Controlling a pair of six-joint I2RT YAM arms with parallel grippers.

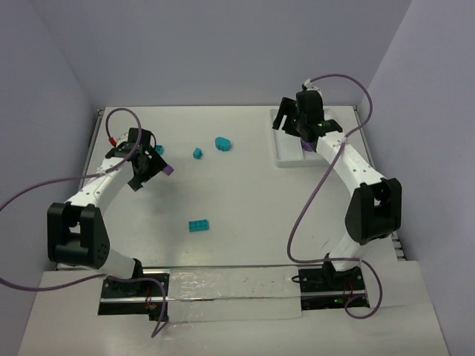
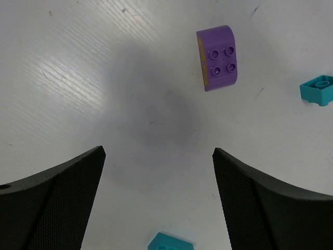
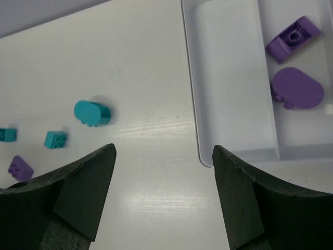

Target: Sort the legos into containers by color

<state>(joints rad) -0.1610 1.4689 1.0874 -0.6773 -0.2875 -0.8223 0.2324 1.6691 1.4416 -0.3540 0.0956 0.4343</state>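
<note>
My left gripper (image 1: 146, 167) stands open just left of a purple lego (image 1: 168, 170), nothing between its fingers. In the left wrist view that purple brick (image 2: 217, 58) lies ahead of the open jaws, a teal brick (image 2: 318, 89) at the right and another teal piece (image 2: 169, 242) at the bottom edge. My right gripper (image 1: 292, 123) hangs open and empty over the near-left corner of the white tray (image 1: 286, 159). Its left container (image 3: 229, 78) is bare; the middle one holds two purple pieces (image 3: 293, 37) (image 3: 296, 88). Teal legos (image 1: 222, 143) (image 1: 197, 153) (image 1: 197, 225) lie on the table.
The right arm (image 1: 349, 163) covers most of the tray in the top view. Purple cables (image 1: 44, 185) loop beside both arms. Walls close the table at the back and sides. In the right wrist view a rounded teal piece (image 3: 92, 113) lies left of the tray.
</note>
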